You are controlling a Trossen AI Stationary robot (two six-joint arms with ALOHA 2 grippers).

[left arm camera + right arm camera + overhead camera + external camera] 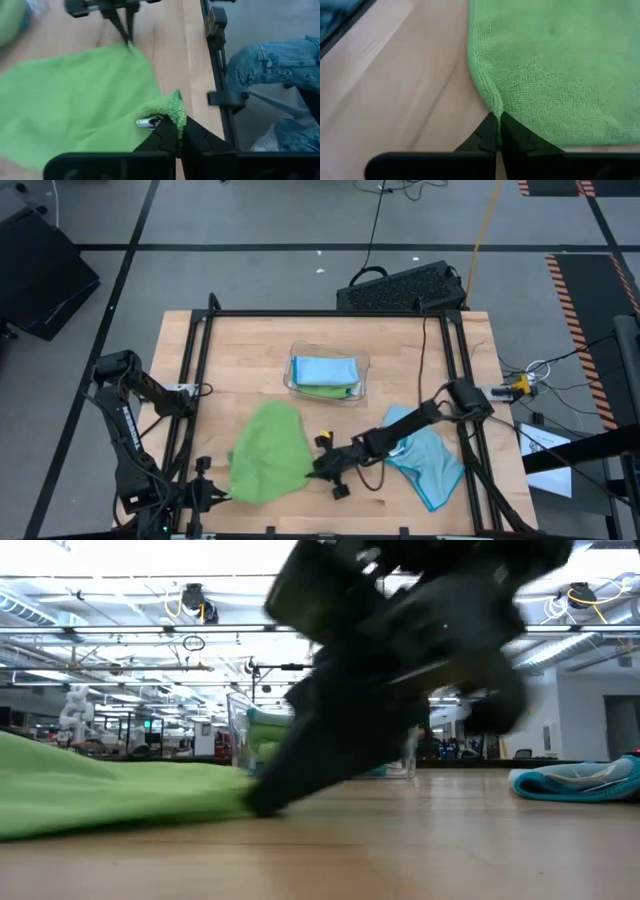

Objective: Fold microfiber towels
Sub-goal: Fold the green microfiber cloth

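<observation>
A lime green microfiber towel (pixel 268 452) lies spread and slightly rumpled on the near part of the tabletop (pixel 240 370). The left gripper (pixel 178 131) pinches its near corner, bunching the hem into a small fold, and the right gripper (pixel 498 120) pinches the edge of its other side, fingers pressed together on the cloth. To the right, beside the right arm, a light blue towel (pixel 428 461) sits crumpled in a loose heap. Farther back, at the middle, a clear plastic tray (pixel 358 370) holds two folded towels, a blue one (pixel 325 369) on a green one (pixel 328 391). Four towels show in all: two green, two blue.
</observation>
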